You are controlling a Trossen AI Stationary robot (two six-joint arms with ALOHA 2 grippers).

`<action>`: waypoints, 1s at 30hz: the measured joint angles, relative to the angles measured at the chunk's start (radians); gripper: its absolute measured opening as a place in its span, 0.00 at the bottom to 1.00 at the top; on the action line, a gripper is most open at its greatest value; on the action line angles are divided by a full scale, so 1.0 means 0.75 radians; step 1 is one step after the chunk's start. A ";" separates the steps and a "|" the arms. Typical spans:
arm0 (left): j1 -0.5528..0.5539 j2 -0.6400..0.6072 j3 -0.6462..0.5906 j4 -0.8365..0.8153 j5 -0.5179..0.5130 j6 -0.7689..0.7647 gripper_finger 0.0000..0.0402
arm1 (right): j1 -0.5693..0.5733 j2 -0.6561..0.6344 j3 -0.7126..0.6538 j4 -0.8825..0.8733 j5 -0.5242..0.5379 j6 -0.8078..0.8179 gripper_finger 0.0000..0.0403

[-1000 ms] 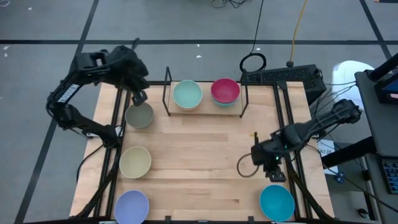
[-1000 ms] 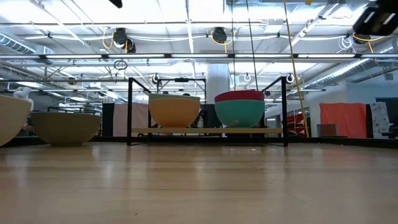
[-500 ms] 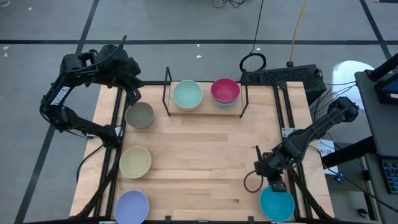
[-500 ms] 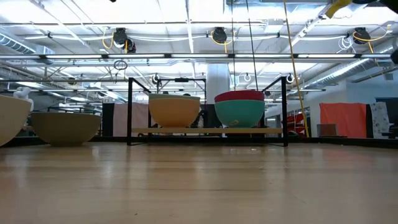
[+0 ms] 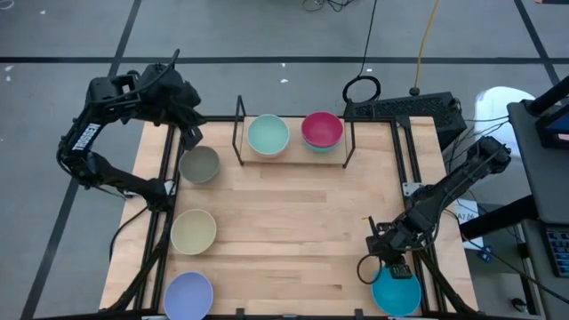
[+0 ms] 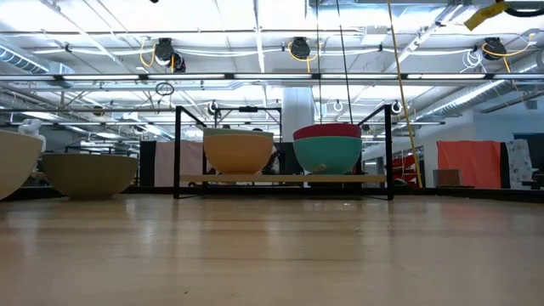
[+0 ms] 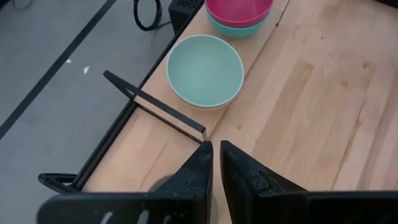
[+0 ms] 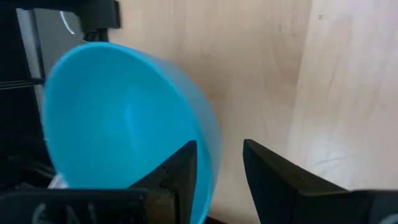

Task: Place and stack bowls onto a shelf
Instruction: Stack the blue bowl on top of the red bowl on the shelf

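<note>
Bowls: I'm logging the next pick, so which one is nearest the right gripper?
The teal bowl at the table's near right corner; the right gripper straddles its rim.

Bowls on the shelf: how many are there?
4, in two stacks on the shelf: mint green bowl in orange bowl, magenta bowl in teal bowl. Others nested between may be hidden.
</note>
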 joint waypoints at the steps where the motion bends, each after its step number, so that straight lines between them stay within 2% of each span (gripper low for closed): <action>1: 0.000 0.000 0.000 0.000 0.000 -0.003 0.09 | 0.005 0.000 -0.015 0.015 0.004 0.004 0.30; 7: 0.000 0.000 0.000 0.000 0.000 -0.006 0.09 | 0.010 0.000 -0.100 0.149 0.028 0.024 0.30; 16: 0.000 0.000 0.000 0.000 0.000 -0.015 0.09 | 0.007 0.000 -0.300 0.577 0.028 0.230 0.29; 19: 0.000 0.000 0.000 0.000 0.000 -0.015 0.09 | 0.007 0.000 -0.327 0.596 0.028 0.270 0.22; 24: 0.000 0.000 0.000 0.000 0.000 -0.014 0.09 | 0.001 0.000 -0.328 0.588 0.041 0.262 0.03; 30: 0.000 0.000 0.000 0.000 0.000 -0.031 0.09 | -0.038 0.000 -0.328 0.591 0.098 0.269 0.01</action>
